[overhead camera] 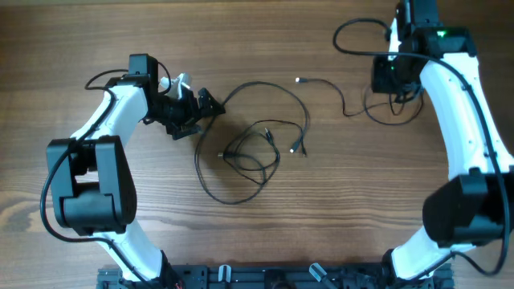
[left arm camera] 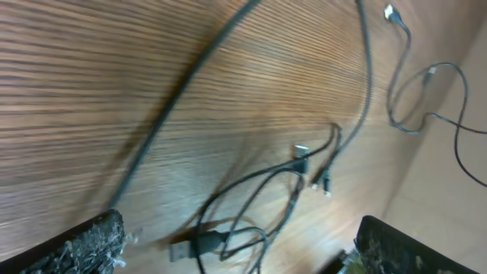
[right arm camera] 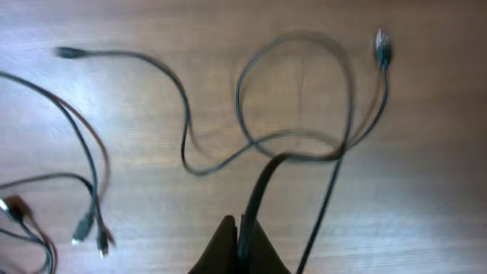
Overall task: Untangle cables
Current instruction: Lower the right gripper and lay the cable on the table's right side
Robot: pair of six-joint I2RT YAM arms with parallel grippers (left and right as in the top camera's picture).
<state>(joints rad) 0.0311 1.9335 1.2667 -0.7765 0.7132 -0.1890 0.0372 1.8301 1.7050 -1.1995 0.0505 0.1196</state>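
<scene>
Right gripper [right arm camera: 242,240], pinched shut on the far-right cable [right arm camera: 266,171], may draw its crossed loop [right arm camera: 351,91] into a knot if pulled; left gripper [left arm camera: 240,247] gapes wide, empty, beside the mid-table tangle [overhead camera: 245,156].

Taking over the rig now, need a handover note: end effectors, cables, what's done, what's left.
Left end effector: open, holding nothing, at the left edge of the tangle.
Right end effector: shut on the separated cable, which lies on the right, apart from the rest.
Tangled cables: looped together in the middle.
Done: one cable is out.
Left: set it down, then pull the middle bunch apart.
</scene>
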